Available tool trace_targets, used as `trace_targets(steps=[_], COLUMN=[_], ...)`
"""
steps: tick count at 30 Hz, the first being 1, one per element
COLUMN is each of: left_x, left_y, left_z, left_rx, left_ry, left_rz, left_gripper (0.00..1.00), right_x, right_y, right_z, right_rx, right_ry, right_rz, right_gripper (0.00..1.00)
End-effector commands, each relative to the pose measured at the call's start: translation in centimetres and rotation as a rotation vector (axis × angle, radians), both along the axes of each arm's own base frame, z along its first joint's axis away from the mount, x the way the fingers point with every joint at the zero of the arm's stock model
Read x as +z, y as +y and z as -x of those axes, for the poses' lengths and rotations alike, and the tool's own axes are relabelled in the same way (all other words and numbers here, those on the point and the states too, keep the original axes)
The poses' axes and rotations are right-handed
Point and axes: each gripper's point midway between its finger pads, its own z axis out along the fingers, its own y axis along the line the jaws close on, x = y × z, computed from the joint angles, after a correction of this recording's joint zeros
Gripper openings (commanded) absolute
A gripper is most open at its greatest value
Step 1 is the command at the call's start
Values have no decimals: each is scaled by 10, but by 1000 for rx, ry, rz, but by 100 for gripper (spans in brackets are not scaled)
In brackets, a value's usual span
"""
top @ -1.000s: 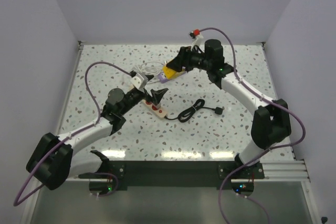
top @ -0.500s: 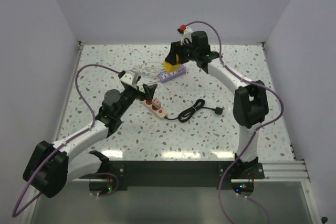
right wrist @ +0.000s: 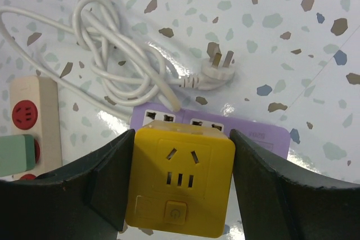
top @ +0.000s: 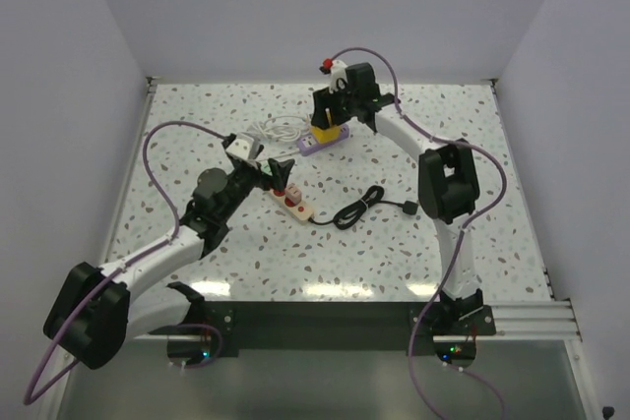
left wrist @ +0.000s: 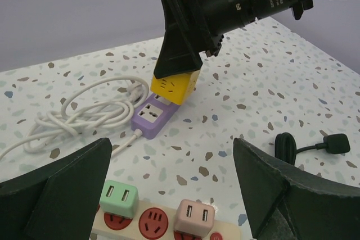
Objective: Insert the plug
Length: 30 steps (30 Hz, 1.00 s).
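My right gripper is shut on a yellow cube plug, also seen in the left wrist view and the top view. It holds the cube on or just above the purple power strip, which lies at the back middle of the table. My left gripper is open and empty, its fingers on either side above a white strip that carries a green adapter and a pink adapter.
A coiled white cable with a loose three-pin plug lies beside the purple strip. A black cable with plug lies right of the white strip. Walls enclose the table on three sides.
My right arm has lowered the yellow cube towards the purple strip. My left gripper has shifted slightly left above the white strip and stays open.
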Motion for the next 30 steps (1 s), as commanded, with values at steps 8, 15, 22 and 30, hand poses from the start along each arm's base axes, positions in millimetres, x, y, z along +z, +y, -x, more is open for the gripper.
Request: trace_targets(steps=[8, 15, 22, 30], left_x=[-1, -2, -6, -7], left_y=[3, 3, 4, 3], left_z=[-7, -8, -9, -10], left_rx=[21, 18, 18, 15], left_ry=[-17, -15, -11, -11], left_rz=[-20, -25, -31, -33], left_gripper=[95, 95, 95, 95], right_x=[17, 4, -4, -6], right_y=[-4, -4, -5, -1], right_z=[-32, -36, -37, -41], right_rx=[3, 2, -5, -20], right_ry=[-98, -73, -66, -73], right_rz=[52, 64, 70, 34], right_gripper=[0, 0, 0, 0])
